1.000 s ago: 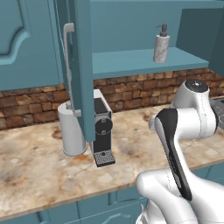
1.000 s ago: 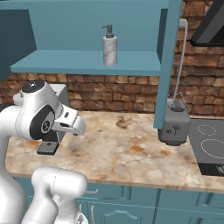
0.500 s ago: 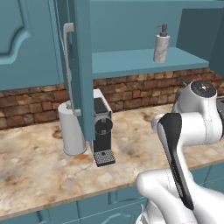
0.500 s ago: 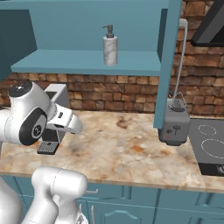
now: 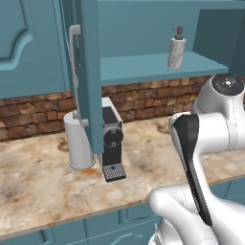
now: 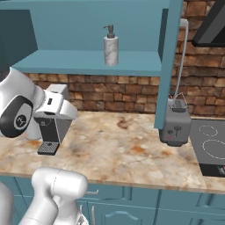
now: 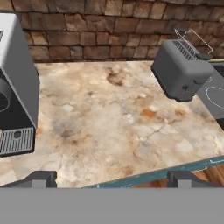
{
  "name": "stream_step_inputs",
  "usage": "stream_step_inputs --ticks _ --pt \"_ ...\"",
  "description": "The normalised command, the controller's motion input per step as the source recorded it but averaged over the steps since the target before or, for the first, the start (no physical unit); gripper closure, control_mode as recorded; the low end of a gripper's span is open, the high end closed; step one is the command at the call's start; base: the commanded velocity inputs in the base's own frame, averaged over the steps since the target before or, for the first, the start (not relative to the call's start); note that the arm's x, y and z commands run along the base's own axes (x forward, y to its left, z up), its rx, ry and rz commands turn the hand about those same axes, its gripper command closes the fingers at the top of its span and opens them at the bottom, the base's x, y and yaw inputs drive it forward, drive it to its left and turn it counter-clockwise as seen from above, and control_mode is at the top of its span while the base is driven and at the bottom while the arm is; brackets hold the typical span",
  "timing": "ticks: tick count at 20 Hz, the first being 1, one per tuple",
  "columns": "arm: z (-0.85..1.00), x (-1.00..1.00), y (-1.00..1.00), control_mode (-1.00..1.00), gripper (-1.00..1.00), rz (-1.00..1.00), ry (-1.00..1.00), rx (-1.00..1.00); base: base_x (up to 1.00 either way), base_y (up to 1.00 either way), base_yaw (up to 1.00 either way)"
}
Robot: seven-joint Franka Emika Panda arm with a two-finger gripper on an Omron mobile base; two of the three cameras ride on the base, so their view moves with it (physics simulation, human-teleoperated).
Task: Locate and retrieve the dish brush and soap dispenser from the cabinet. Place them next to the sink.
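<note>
I see the cabinet (image 5: 143,28) standing open above the worktop (image 5: 43,186), its door (image 5: 88,72) swung out toward me with the long pale handle (image 5: 74,62) on the edge. The soap dispenser (image 5: 176,49) stands upright on the cabinet shelf (image 5: 139,67), toward the right end in the left base view; in the right base view the same bottle (image 6: 110,47) is near the middle of the shelf, alone, nothing touching it. I cannot find the dish brush, and I cannot find the sink in these pictures. Under the shelf, a dark coffee machine (image 5: 111,143) stands on the worktop against the brick wall (image 5: 143,98), and a white paper-towel roll (image 5: 79,143) is just beside it on its left. In the right base view a grey toaster (image 6: 176,125) sits further right, next to the black hob (image 6: 211,145). The hand (image 7: 111,177) is released, its two fingertips (image 7: 39,178) spread wide with nothing between them. It looks down at the marbled worktop, with the coffee machine at the left edge and the toaster at the upper right, well below the shelf and well apart from the soap dispenser.
</note>
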Motion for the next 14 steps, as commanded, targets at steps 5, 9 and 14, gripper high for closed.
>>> stream_step_inputs --ticks 5,9,14 --pt "0.62 -0.14 0.0 -1.0 -1.0 -0.02 -0.16 -0.01 0.0 0.0 0.0" --pt "0.51 -0.12 0.0 -1.0 -1.0 0.0 -0.21 -0.08 0.0 0.0 0.0" --pt "0.6 -0.03 -0.01 -1.0 -1.0 -0.01 -0.11 -0.03 0.0 0.0 0.0"
